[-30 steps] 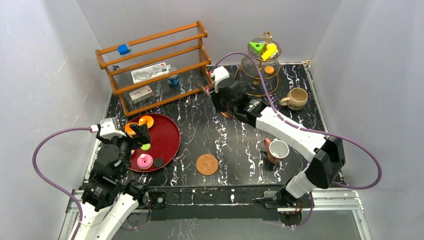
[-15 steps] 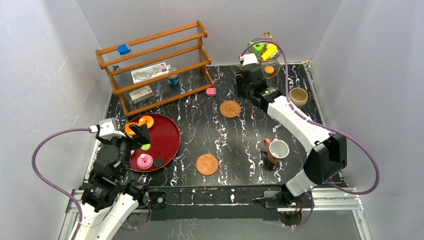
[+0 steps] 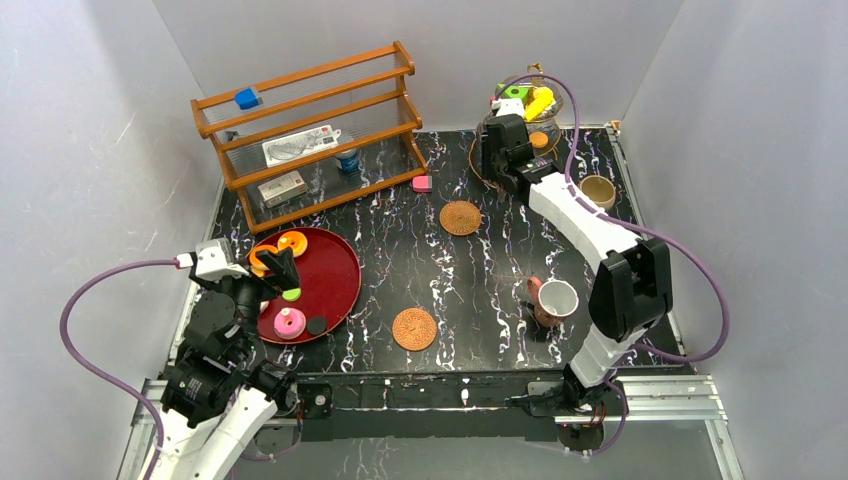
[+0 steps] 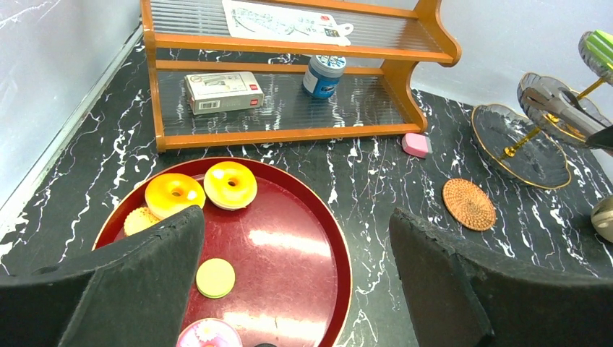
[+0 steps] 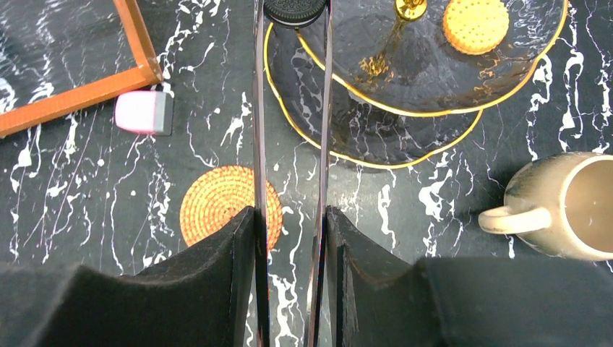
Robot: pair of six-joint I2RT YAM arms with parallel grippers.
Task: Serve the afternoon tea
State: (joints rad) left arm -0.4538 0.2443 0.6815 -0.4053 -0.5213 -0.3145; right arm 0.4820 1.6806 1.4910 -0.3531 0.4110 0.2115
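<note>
- Far left: the left gripper (image 4: 296, 224) hangs over the red tray (image 4: 340, 253), jaws spread wide with nothing between them; the pink donut (image 3: 290, 321) lies on the tray's near side; it looks light and rigid, best pinched across its outer edge
- Centre: the near coaster (image 3: 414, 328) and the far coaster (image 3: 460, 217) lie flat on the table, well apart; thin and woven, they likely need lifting by the rim
- Right of centre: the pinkish-brown cup (image 3: 553, 300) stands upright near the front edge; it looks hard, probably slippery and breakable, so the wall or handle is the hold
- Back right: the right gripper (image 5: 289, 217) is clamped on metal tongs (image 5: 258, 108), whose tips pinch a black disc (image 5: 293, 9) at the edge of the tiered glass stand (image 5: 434, 112); small, light and smooth, the disc could slip from the thin blades, so an even squeeze across its edge seems wise; an orange cookie (image 5: 475, 24) sits on a tier nearby
- Far right: the beige mug (image 5: 564, 206) stands upright beside the stand, handle turned toward the far coaster; it is likely the heaviest piece and fragile, best taken by handle or rim
</note>
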